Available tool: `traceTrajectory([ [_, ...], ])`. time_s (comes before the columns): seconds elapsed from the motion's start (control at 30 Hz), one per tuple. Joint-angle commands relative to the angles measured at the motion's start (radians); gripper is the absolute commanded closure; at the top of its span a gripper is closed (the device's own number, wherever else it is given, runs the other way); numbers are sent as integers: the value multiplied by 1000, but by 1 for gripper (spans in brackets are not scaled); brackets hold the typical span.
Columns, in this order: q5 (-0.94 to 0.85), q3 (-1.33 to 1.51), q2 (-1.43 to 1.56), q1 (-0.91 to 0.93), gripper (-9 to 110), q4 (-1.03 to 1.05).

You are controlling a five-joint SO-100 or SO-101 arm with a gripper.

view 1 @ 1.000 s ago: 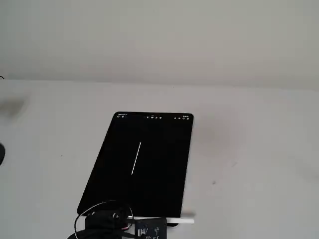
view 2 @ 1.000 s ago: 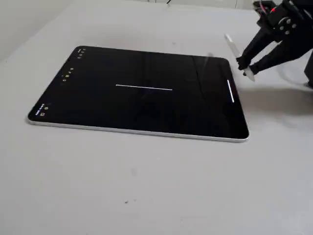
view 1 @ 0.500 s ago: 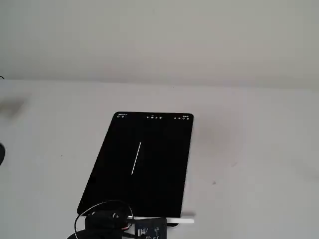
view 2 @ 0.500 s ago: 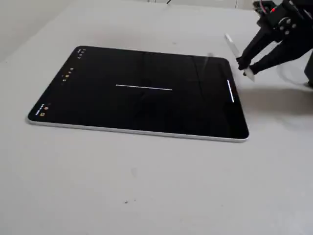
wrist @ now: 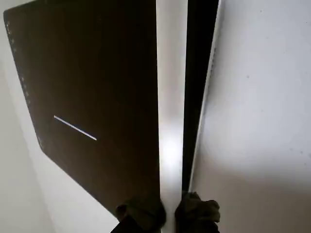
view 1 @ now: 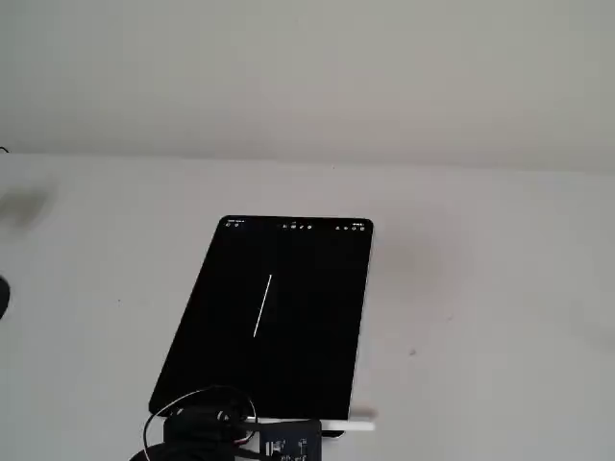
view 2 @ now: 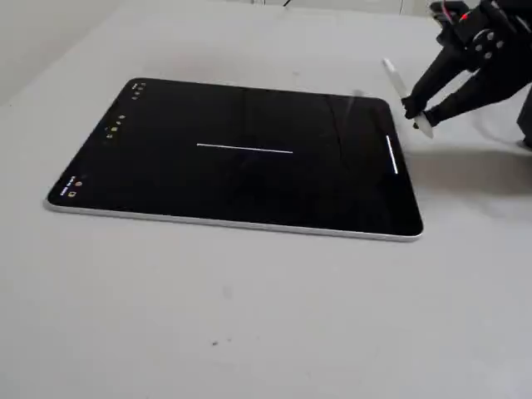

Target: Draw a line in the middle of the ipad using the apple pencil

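On ipad [view 2: 166,179], unreadable toolbar icons [view 2: 114,130]

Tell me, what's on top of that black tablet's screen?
Only a drawn white line mid-screen on the ipad and toolbar icons at one short edge. The apple pencil, held in the gripper, is off beside the tablet. The table under it is hidden.
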Motion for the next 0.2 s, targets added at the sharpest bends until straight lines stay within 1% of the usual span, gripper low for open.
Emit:
traceTrajectory([
  [0.0, 9, -6, 11, 5, 101, 0],
  [0.17, 9, -6, 11, 5, 101, 0],
])
